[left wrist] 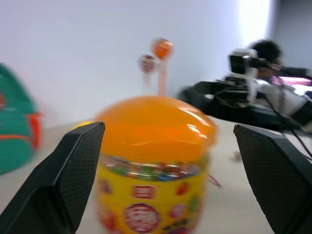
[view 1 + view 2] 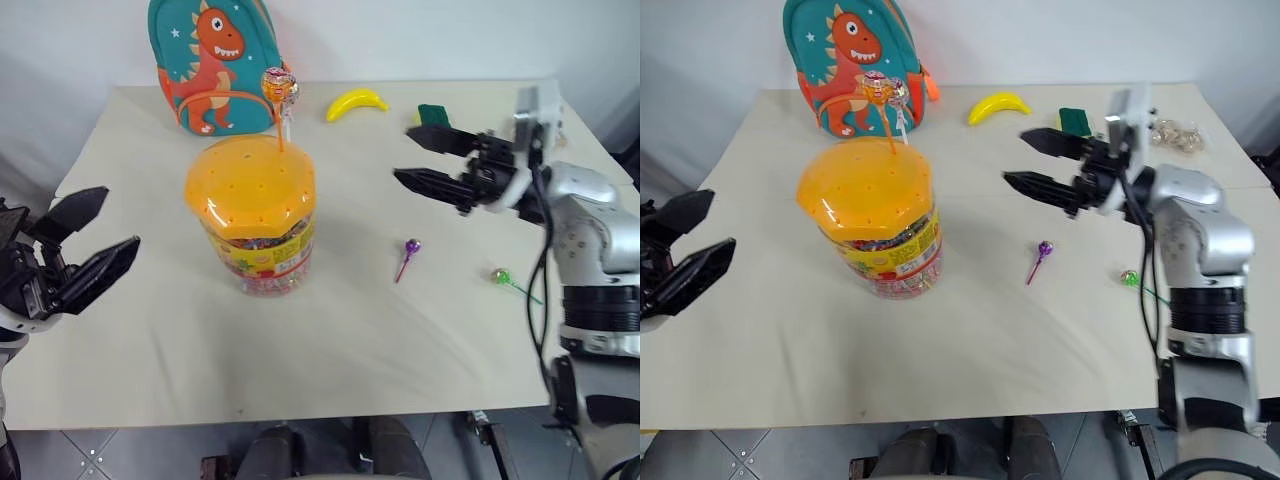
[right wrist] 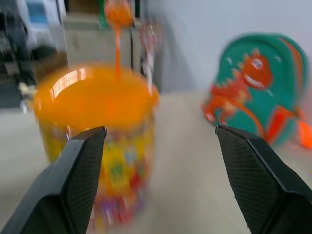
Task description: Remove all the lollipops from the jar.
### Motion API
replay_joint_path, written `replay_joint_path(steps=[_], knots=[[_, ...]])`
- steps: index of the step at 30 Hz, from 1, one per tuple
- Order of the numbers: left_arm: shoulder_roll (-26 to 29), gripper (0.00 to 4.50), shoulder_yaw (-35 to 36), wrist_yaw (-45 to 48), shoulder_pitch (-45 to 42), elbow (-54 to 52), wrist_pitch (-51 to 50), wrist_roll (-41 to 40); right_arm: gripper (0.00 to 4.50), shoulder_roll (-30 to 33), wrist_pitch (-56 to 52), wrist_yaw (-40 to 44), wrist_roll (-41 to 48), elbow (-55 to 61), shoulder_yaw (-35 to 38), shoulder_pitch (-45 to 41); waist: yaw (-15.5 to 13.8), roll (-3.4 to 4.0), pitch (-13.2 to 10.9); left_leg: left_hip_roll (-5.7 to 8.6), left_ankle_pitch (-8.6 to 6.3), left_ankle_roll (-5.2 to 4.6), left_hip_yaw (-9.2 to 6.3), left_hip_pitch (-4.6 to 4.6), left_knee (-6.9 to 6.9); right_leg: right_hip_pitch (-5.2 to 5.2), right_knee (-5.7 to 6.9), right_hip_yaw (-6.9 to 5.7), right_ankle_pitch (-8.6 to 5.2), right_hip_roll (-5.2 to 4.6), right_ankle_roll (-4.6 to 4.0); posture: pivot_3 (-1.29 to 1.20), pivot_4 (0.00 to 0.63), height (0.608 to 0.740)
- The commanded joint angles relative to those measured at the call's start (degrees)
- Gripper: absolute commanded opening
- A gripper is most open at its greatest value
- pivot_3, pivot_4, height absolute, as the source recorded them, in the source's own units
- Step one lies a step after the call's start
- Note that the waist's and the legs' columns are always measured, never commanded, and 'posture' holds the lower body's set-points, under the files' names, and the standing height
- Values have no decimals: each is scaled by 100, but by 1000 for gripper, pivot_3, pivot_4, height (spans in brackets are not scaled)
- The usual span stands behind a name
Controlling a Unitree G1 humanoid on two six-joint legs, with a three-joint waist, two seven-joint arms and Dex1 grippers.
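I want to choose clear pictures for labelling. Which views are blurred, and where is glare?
Left wrist view: slightly soft, with glare on the jar lid. Right wrist view: strongly smeared, jar and backpack both blurred. Both eye views: sharp, evenly lit.

We look down on a pale table (image 2: pixel 330 370). Near its middle stands the jar (image 2: pixel 257 215), a clear tub with an orange domed lid and a yellow-red label band. Two lollipops (image 2: pixel 279 88) rise on sticks from the lid's far edge. Behind the jar a teal dinosaur backpack (image 2: pixel 212 62) stands upright, with a yellow banana (image 2: pixel 356 102) to its right. A purple lollipop (image 2: pixel 409 255) and a green lollipop (image 2: pixel 508 280) lie flat on the table, right of the jar. Our left gripper (image 2: pixel 92 240) hangs spread wide beside the table's left edge. Our right gripper (image 2: pixel 418 158) hovers above the table, parted, empty, pointing toward the jar.
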State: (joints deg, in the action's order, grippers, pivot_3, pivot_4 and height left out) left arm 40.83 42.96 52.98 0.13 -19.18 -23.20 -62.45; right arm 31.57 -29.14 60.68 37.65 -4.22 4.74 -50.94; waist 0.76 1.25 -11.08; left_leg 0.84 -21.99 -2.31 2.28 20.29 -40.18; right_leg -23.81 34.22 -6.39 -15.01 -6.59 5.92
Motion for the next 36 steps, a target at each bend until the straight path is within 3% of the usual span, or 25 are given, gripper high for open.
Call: replay_joint_path(steps=[1, 6, 16, 19, 28, 34, 36], knots=[[64, 4500, 88, 96, 134, -86, -125, -183, 3737, -396, -399, -507, 24, 337, -250, -432, -9, -1, 0, 1, 0, -1, -1, 1, 1, 0, -2, -1, 0, 0, 0, 0, 150, 740], [26, 4500, 5, 92, 111, -147, -98, -101, 3737, -1047, -613, -1024, -104, 331, -513, -817, 14, -3, 1, 0, 1, -1, -1, 1, 1, -1, 2, -7, 0, 5, 0, 0, 150, 740], [2, 4500, -12, 44, 195, -269, -85, -86, 3737, -1547, -908, -1283, -272, 340, -875, -1185, 108, -4, 3, 3, 2, -4, 0, -1, 3, -2, 10, -6, 0, 12, 0, 0, 150, 740], [-39, 4500, -34, 4, 205, -312, -64, -73, 3139, -1696, -933, -1411, -357, 270, -923, -1292, 111, -4, 3, 2, 3, -3, 2, -2, 4, -5, 12, -4, 0, 14, 0, 0, 150, 740], [-135, 4500, -94, -62, 183, -362, 0, -35, 15, -1988, -645, -1367, -297, 82, -609, -1493, 104, -5, 3, 6, 3, -3, 4, -1, 6, -10, 20, -3, 0, 14, 0, 0, 150, 740], [-153, 4500, -237, 19, 78, -308, 28, 34, 15, -2041, -251, -1381, 738, -175, 763, -1622, 87, -6, 3, 8, 3, -3, 3, 0, 9, -11, 21, -4, 0, 25, 0, 0, 150, 740], [-76, 4500, -372, 185, 83, -333, 72, 180, 15, -1507, -346, -1317, 552, -219, 853, -1542, 78, -7, 4, 15, 6, -8, 3, 0, 7, -11, 24, -4, 0, 20, 0, 0, 150, 740]])
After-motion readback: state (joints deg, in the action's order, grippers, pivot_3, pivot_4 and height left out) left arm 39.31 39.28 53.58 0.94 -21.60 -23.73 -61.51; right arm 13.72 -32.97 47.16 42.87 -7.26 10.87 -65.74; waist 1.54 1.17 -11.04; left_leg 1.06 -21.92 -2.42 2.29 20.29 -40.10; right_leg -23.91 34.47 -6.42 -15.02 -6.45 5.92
